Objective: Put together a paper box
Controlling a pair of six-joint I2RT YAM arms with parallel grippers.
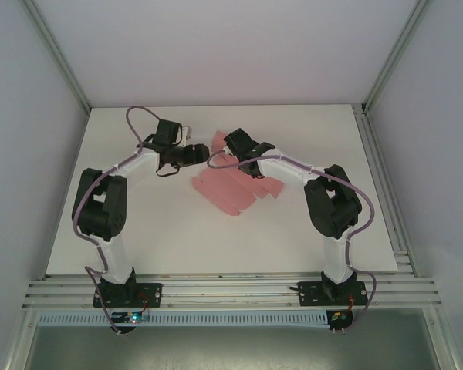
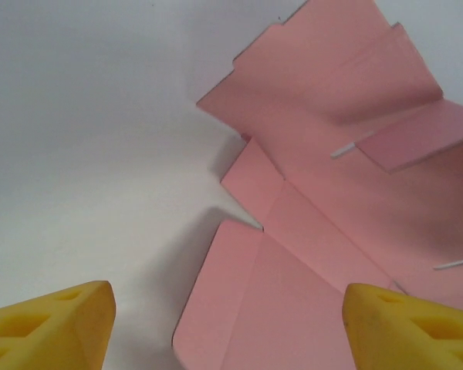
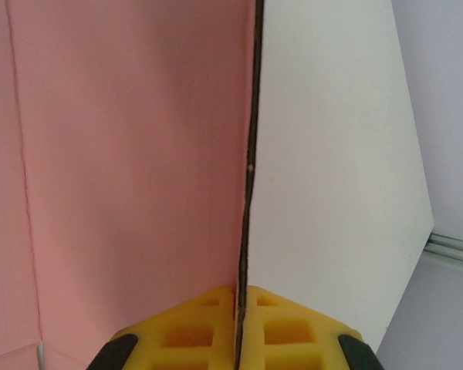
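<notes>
The paper box (image 1: pixel 228 193) lay as a flat, creased pink sheet on the white table (image 1: pixel 139 231), between the two arms and toward the far half of the surface. The right gripper (image 1: pixel 233 142) sat at the sheet's far edge. In its wrist view the yellow pads (image 3: pixel 185 335) were pressed together on a panel of the card seen edge-on, so we read it as clamped on the sheet, with that panel apparently lifted off the table. The left gripper (image 1: pixel 187 154) hovered just beside the sheet's left margin, its fingers (image 2: pixel 54 327) spread wide and holding nothing. Below them, most flaps lay flat, and one small flap (image 2: pixel 417 135) stood partly folded up. We judged the task barely begun, as no walls stood locked, no tabs were tucked and no rectangular body had formed. The side panels were yet to be raised, the tabs seated and the box closed.
</notes>
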